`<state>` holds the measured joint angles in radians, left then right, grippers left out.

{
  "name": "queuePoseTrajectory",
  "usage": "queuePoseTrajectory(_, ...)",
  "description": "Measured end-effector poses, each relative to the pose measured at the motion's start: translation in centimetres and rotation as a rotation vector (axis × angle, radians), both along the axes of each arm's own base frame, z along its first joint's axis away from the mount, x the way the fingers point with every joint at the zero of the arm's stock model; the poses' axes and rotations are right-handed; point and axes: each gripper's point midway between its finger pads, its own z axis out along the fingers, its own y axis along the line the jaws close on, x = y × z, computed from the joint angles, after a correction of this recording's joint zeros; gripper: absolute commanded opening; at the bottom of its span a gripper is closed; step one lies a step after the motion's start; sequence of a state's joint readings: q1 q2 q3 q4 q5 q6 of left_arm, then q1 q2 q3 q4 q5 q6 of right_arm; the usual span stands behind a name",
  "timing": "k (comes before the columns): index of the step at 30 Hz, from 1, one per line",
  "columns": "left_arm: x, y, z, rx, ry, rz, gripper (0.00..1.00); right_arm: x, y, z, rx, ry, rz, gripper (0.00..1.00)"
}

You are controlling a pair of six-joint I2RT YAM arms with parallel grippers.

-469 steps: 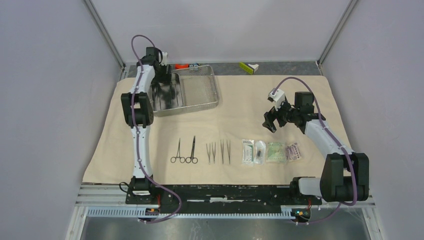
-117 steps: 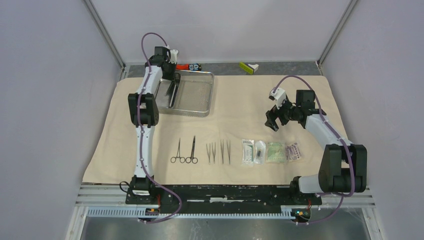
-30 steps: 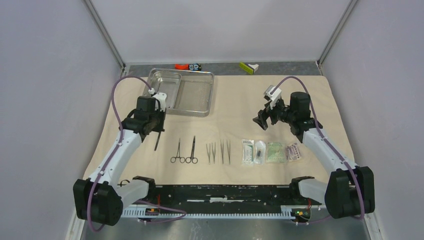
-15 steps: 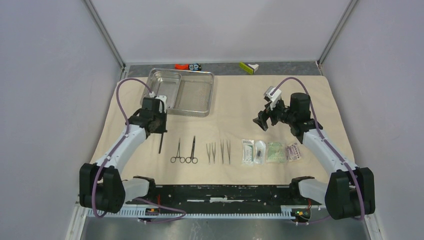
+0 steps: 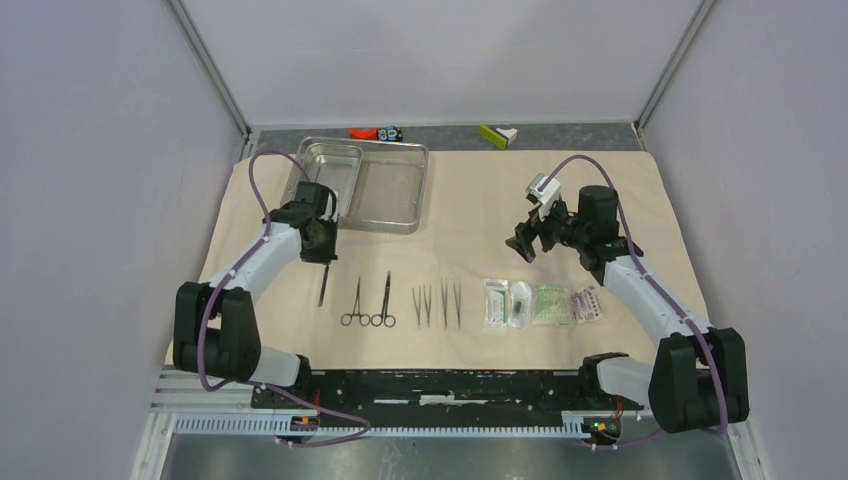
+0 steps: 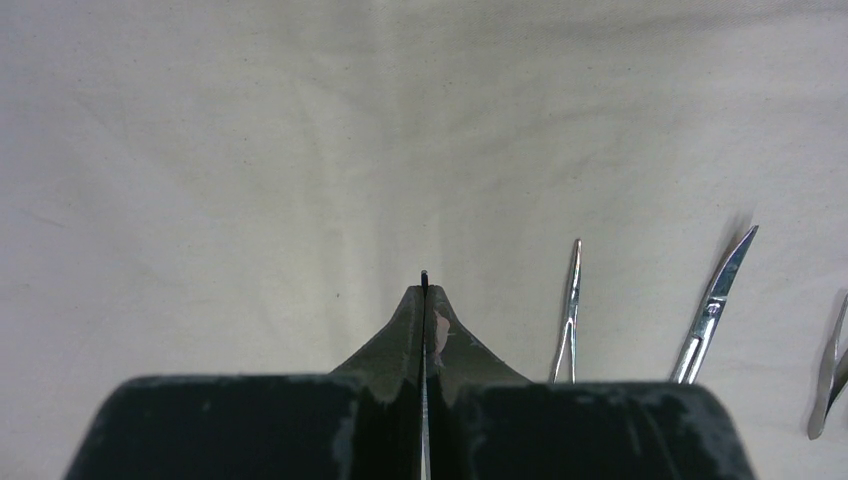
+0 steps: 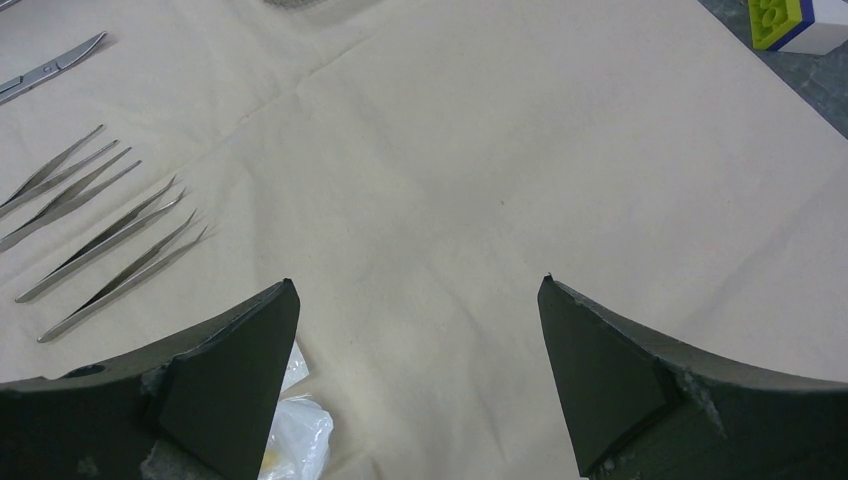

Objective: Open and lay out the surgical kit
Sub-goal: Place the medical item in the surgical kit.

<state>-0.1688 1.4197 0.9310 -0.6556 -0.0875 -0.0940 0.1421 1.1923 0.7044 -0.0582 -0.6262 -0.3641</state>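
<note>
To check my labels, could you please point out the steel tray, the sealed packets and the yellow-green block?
steel tray (image 5: 422, 190), top view, right rim.
sealed packets (image 5: 548, 304), top view, greenish middle packet.
yellow-green block (image 7: 775, 20), right wrist view, green face.

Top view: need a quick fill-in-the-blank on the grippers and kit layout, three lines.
1. The left gripper has its jaws ____ on a thin tool.
2. The right gripper has its jaws ____ above the cloth.
3. In the row of laid-out items, the packets lie at the ____ end.
Missing words: shut; open; right.
</note>
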Motion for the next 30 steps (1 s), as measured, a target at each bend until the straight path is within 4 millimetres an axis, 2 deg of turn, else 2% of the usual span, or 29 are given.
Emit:
queuePoseTrajectory(5, -0.8, 0.1, -0.2, -0.004, 0.053, 0.008, 0.02, 0.0, 0.0, -0.2, -0.004, 0.005, 0.000, 0.97)
queuePoseTrajectory(13, -2.4, 0.4, -2.5, -0.044, 0.195, 0.060, 0.02, 0.1, -0.1, -0.3, -0.008, 0.002, 0.001, 0.97)
queuePoseTrajectory(16, -2.7, 0.6, -2.8, -0.055, 0.221, 0.073, 0.02, 0.1, -0.1, -0.3, -0.009, 0.001, 0.002, 0.97)
queuePoseTrajectory(23, -1.7, 0.4, -2.3, -0.070, 0.212, 0.069, 0.02, 0.1, 0.0, -0.5, -0.010, 0.007, 0.003, 0.97)
queuePoseTrajectory(30, -1.7, 0.4, -3.4, -0.061, 0.252, 0.062, 0.02, 0.1, 0.0, -0.6, -0.010, 0.012, 0.003, 0.97)
